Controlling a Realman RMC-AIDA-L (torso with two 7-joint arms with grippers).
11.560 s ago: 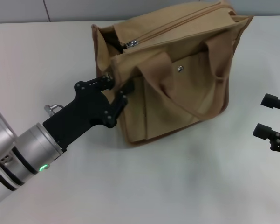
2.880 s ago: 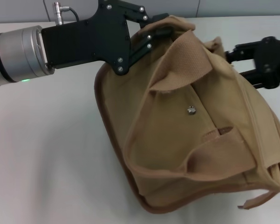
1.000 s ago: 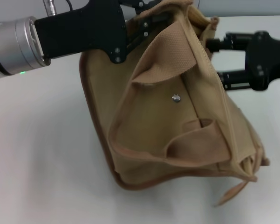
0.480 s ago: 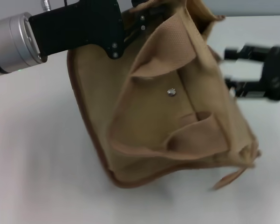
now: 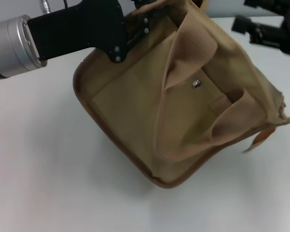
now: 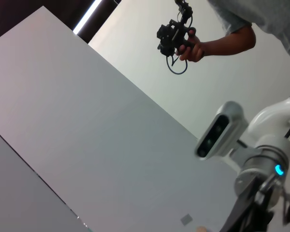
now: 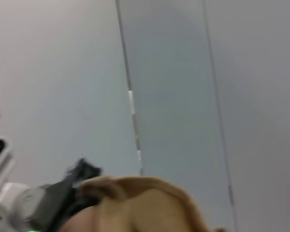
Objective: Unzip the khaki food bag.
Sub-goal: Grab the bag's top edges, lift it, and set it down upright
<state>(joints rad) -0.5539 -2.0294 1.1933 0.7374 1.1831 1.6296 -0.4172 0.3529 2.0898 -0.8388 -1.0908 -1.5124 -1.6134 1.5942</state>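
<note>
The khaki food bag [image 5: 149, 111] hangs tilted over the white table [image 5: 38, 174], its front pocket with the metal snap [image 5: 196, 83] and one wide strap handle [image 5: 193, 43] facing me. Its zipper is hidden. My left gripper [image 5: 145, 19] is shut on the bag's top edge at the far left corner and holds it up. My right gripper [image 5: 242, 15] is open, at the far right, apart from the bag. The right wrist view shows the bag's top [image 7: 135, 203] and my left arm [image 7: 38, 205] beyond it.
A loose tan strap end [image 5: 260, 137] dangles at the bag's right side. The left wrist view shows a wall, a person's hand holding a device [image 6: 176, 36], and part of the robot [image 6: 222, 135].
The bag has swung round in my left gripper, its base now turned more toward me. My right gripper has moved up and away from the bag's right side.
</note>
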